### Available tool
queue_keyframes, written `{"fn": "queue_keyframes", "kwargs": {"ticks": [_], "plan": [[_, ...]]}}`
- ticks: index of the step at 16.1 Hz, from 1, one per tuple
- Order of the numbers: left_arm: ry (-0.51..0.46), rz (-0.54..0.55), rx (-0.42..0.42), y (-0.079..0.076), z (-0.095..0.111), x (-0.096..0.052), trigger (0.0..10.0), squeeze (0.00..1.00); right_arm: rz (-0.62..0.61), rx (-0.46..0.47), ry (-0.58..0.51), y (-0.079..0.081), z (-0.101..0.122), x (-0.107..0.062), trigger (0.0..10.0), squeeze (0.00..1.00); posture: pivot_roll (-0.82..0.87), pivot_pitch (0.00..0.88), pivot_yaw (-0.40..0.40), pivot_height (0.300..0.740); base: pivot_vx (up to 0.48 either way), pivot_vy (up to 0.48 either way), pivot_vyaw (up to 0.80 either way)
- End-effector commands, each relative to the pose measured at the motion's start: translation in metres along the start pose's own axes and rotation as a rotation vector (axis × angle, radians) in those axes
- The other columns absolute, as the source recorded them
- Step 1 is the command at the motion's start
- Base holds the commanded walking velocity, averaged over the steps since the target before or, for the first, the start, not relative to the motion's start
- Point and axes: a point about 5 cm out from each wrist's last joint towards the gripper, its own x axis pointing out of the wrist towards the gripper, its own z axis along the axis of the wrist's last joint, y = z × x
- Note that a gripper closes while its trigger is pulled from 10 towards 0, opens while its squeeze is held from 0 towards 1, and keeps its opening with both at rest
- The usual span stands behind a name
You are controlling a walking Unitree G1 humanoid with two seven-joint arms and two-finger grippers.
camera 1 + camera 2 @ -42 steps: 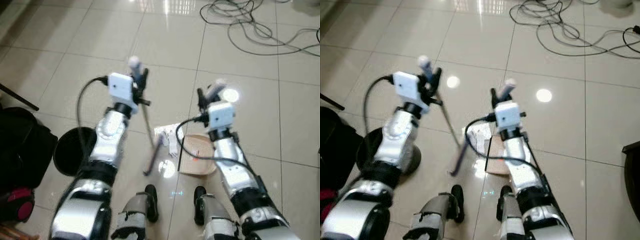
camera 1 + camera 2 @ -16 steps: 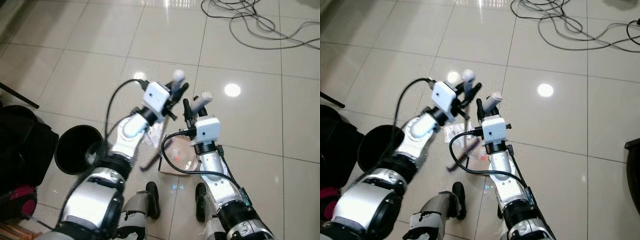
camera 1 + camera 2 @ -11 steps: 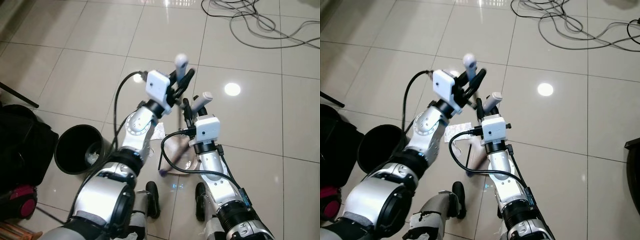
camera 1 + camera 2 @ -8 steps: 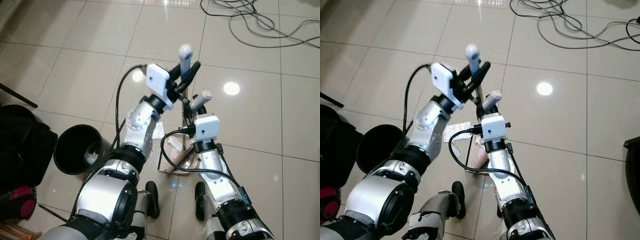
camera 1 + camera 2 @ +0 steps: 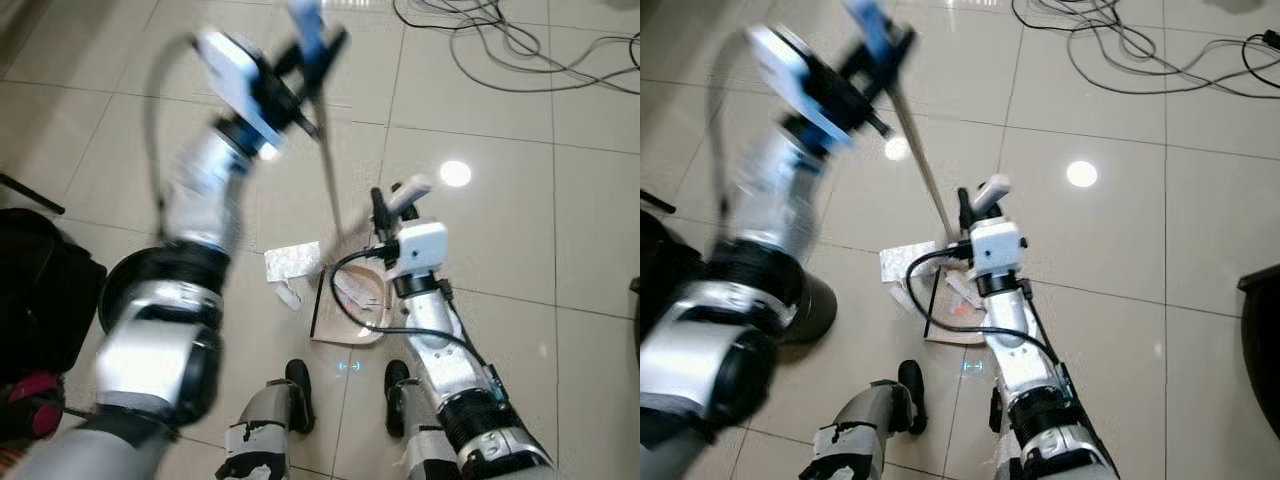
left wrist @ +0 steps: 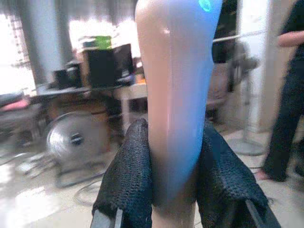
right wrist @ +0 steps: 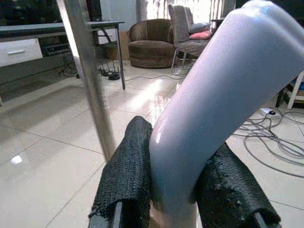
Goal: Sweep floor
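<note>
My left gripper [image 5: 312,38] is raised high and blurred, shut on the top of the broom handle [image 6: 176,90]. Its metal pole [image 5: 328,160] slants down to the dustpan [image 5: 345,318] on the floor. In the left wrist view both black fingers [image 6: 132,176] press the pale handle. My right gripper [image 5: 396,202] is shut on the dustpan's grey handle [image 7: 213,104], holding the pan upright against the tiles. A few scraps with a red bit lie in the pan. Crumpled white paper [image 5: 292,264] lies on the floor just left of it.
A black round bin [image 5: 122,296] stands at my left, partly behind the left arm. A black bag [image 5: 40,300] sits further left. Loose cables [image 5: 500,40] sprawl on the tiles ahead to the right. My feet [image 5: 298,382] are just behind the pan. A person [image 6: 287,95] stands across the room.
My left arm has swung up and to the left with the broom, so the pole now leans steeply over the dustpan. The right gripper and pan have stayed put.
</note>
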Motion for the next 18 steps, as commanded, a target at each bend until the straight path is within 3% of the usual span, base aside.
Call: {"fn": "queue_keyframes", "kwargs": {"ticks": [1, 2, 3, 4, 6, 7, 8, 9, 11, 13, 15, 18], "plan": [[0.035, 0.069, -0.005, 0.016, 0.007, -0.004, 10.0, 0.0, -0.012, -0.004, 0.078, -0.01, -0.013, -0.011, 10.0, 0.0, 0.08, 0.28, 0.057, 0.74, 0.0, 0.0, 0.0], [0.051, 0.081, 0.001, 0.019, 0.007, -0.006, 10.0, 0.0, -0.013, -0.006, 0.078, -0.013, -0.013, -0.011, 10.0, 0.0, 0.07, 0.274, 0.056, 0.74, 0.0, 0.0, 0.0], [0.184, 0.14, -0.026, 0.025, -0.004, -0.023, 10.0, 0.0, -0.055, 0.003, 0.06, -0.028, -0.007, -0.009, 10.0, 0.0, 0.04, 0.215, 0.041, 0.74, 0.0, 0.0, 0.0], [0.206, 0.151, -0.034, 0.025, -0.006, -0.027, 10.0, 0.0, -0.063, 0.006, 0.055, -0.031, -0.005, -0.009, 10.0, 0.0, 0.04, 0.215, 0.041, 0.74, 0.0, 0.0, 0.0], [0.355, 0.192, -0.028, 0.018, -0.024, -0.05, 10.0, 0.0, -0.101, 0.043, 0.033, -0.046, 0.005, -0.007, 10.0, 0.0, 0.01, 0.145, 0.019, 0.74, 0.0, 0.0, 0.0], [0.374, 0.196, -0.027, 0.015, -0.026, -0.054, 10.0, 0.0, -0.106, 0.051, 0.032, -0.048, 0.007, -0.007, 10.0, 0.0, 0.0, 0.134, 0.012, 0.74, 0.0, 0.0, 0.0], [0.442, 0.223, -0.009, 0.006, -0.032, -0.071, 10.0, 0.0, -0.133, 0.091, 0.017, -0.055, 0.017, -0.008, 10.0, 0.0, -0.01, 0.11, 0.001, 0.74, 0.0, 0.0, 0.0], [0.476, 0.231, -0.02, 0.003, -0.034, -0.079, 10.0, 0.0, -0.142, 0.11, 0.01, -0.057, 0.023, -0.008, 10.0, 0.0, -0.01, 0.106, -0.001, 0.74, 0.0, 0.0, 0.0], [0.481, 0.28, 0.007, -0.004, -0.029, -0.104, 10.0, 0.0, -0.164, 0.161, -0.004, -0.065, 0.046, -0.011, 10.0, 0.0, -0.01, 0.083, -0.02, 0.74, 0.0, 0.0, 0.0], [0.483, 0.338, 0.008, -0.004, -0.025, -0.118, 10.0, 0.0, -0.184, 0.188, -0.013, -0.07, 0.061, -0.014, 10.0, 0.0, -0.01, 0.079, -0.02, 0.74, 0.0, 0.0, 0.0], [0.56, 0.381, 0.017, -0.014, -0.025, -0.146, 10.0, 0.0, -0.168, 0.214, -0.014, -0.076, 0.086, -0.015, 10.0, 0.0, -0.02, 0.069, -0.017, 0.74, 0.0, 0.0, 0.0], [0.618, 0.381, 0.015, -0.029, -0.031, -0.164, 10.0, 0.0, -0.137, 0.207, 0.008, -0.078, 0.092, -0.012, 10.0, 0.0, -0.01, 0.069, -0.038, 0.74, 0.0, 0.0, 0.0]]}}
